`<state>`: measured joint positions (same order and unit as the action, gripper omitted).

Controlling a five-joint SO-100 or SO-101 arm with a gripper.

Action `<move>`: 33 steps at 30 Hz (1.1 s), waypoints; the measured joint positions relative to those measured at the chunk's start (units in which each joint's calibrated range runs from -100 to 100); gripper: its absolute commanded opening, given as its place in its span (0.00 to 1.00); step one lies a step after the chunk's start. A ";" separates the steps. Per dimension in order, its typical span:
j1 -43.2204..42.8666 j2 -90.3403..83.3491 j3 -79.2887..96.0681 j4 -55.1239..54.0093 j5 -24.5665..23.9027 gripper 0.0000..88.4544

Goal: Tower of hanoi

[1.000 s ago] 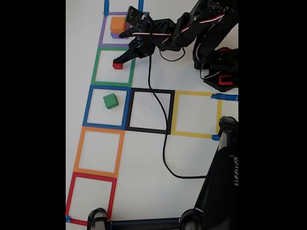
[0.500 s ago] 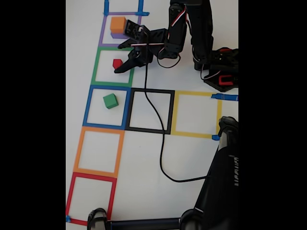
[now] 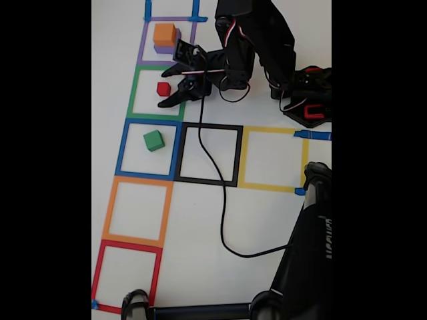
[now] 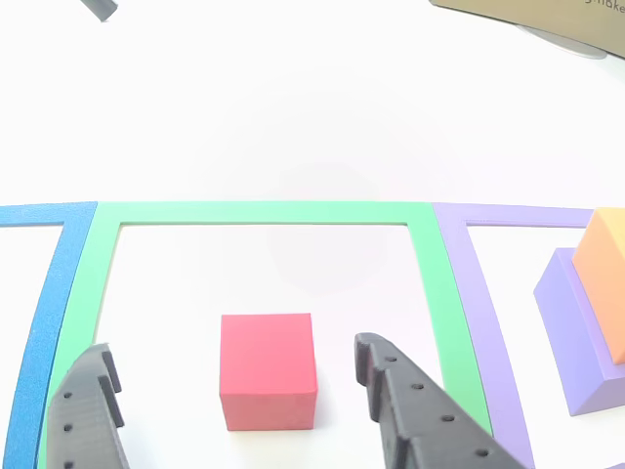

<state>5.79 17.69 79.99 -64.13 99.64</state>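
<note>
Arm at red cube (image 4: pixel 268 369), claw (image 3: pixel 171 85) wide, holding nothing; cube loose on table inside green square (image 3: pixel 135 93). Orange cube (image 3: pixel 164 33) on purple cube (image 3: pixel 163 49) in purple square. Green cube (image 3: pixel 153 140) alone in blue square. Green, red not yet stacked.

A white table (image 3: pixel 267 220) carries flat tape square outlines: purple (image 3: pixel 142 47), green (image 3: pixel 133 93), blue (image 3: pixel 122 150), orange (image 3: pixel 109 210) and red (image 3: pixel 98 273) in a column, with black (image 3: pixel 210 127) and yellow (image 3: pixel 270 131) beside the blue one. A black cable (image 3: pixel 223 220) trails across the black square.
</note>
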 measured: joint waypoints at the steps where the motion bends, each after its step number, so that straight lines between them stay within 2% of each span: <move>1: -0.35 0.25 0.00 -0.24 0.00 0.29; 22: -1.17 2.53 -0.18 -1.69 0.00 0.27; 33: -1.05 2.95 -0.27 -1.69 0.00 0.18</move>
<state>4.74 20.64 79.73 -65.82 99.64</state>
